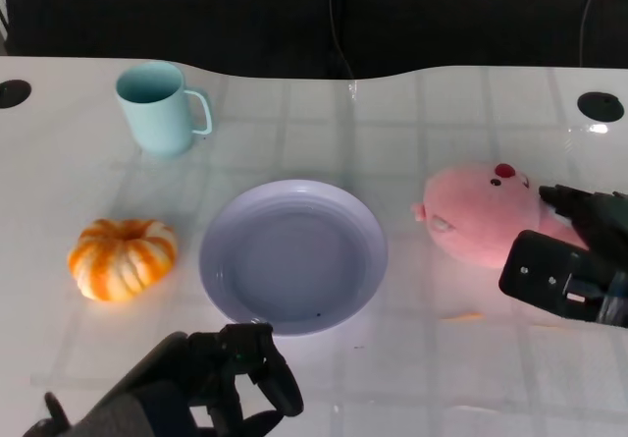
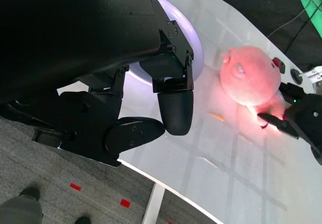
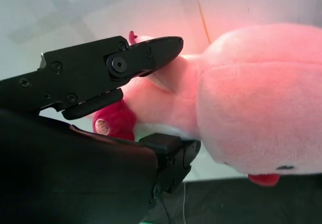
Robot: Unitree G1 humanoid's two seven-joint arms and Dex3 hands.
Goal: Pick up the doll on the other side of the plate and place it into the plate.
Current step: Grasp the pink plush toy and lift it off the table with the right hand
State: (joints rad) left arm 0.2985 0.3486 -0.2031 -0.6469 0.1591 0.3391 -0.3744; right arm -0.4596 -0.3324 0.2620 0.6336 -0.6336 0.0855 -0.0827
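Four things sit on the glossy white bench [image 1: 461, 378], taken from nine o'clock round to three: a striped orange-and-white pumpkin [image 1: 123, 257], a pale teal mug [image 1: 160, 106] up toward eleven o'clock, a shallow lavender round plate [image 1: 292, 256] at the centre, and a soft pink plush pig doll [image 1: 478, 211] lying at the plate's three o'clock, close beside its rim but apart from it. Low at seven o'clock, the left hand [image 1: 231, 378] holds nothing, its fingers curled in, just short of the plate's near rim. At three o'clock the right hand [image 1: 574, 250] is plainly the nearer one: in the right wrist view its fingers [image 3: 151, 53] bracket the doll's body from two sides, touching the plush. Whether they have firm hold I cannot tell. The doll's long axis runs roughly nine-to-three, top of the head toward the plate, so I judge the carry goes toward nine o'clock.
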